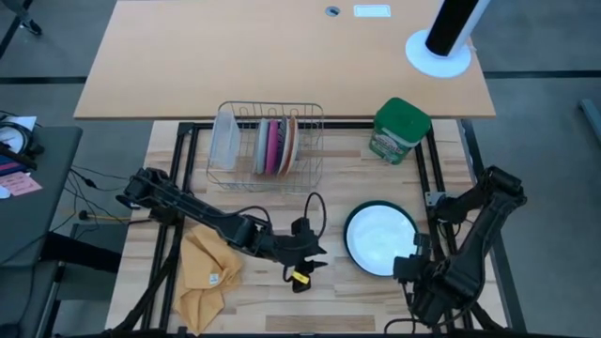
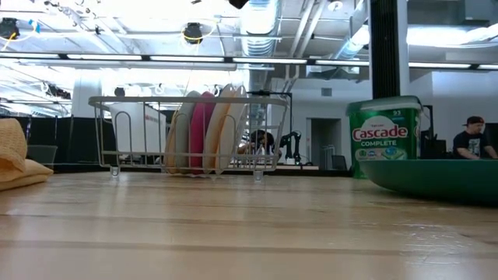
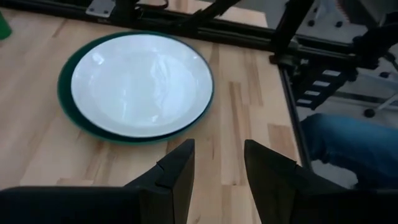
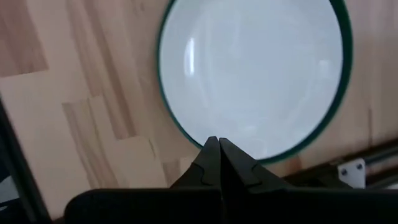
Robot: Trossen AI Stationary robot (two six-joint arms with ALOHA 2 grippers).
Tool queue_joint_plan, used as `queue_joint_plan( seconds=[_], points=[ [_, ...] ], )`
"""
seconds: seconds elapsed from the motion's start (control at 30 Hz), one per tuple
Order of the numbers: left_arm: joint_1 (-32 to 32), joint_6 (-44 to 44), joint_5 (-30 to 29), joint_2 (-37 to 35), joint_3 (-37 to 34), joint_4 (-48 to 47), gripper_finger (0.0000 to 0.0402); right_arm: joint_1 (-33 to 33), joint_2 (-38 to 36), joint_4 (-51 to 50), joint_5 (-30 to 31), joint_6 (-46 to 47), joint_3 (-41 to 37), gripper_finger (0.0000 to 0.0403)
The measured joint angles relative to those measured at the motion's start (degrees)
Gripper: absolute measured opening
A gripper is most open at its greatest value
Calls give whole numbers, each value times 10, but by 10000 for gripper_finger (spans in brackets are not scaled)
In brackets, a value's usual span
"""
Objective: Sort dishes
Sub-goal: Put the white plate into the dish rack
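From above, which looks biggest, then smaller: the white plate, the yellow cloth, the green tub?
1. Yellow cloth and white plate: too alike to rank.
2. Green tub, smallest.

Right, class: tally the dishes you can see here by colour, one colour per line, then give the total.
Grey plate in the wire rack: 1
Magenta-pink plate in the rack: 1
Dark blue plate in the rack: 1
Orange plate in the rack: 1
White plates, one in the rack and one on the table: 2
Green plate under the white one on the table: 1
Total plates: 7

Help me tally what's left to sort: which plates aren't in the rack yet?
The large white plate and the green plate under it: they lie flat on the table, while the small plates stand on edge in the wire rack.
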Motion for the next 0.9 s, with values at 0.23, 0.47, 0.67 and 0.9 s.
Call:
queue_joint_plan(
  seconds=[0.23, 0.47, 0.67, 0.9],
  points=[
    [-2, 12, 0, 0, 0, 7, 134, 9, 9, -29, 6, -23, -8, 0],
    [14, 31, -55, -2, 0, -10, 134, -26, -45, -31, 48, -73, -117, 0],
    [27, 72, -49, -3, 0, -19, 134, -61, -154, 58, 17, -85, -225, 0],
    [42, 152, -41, -3, 0, -8, 134, -88, -249, 161, 0, -90, -295, 0]
  ],
)
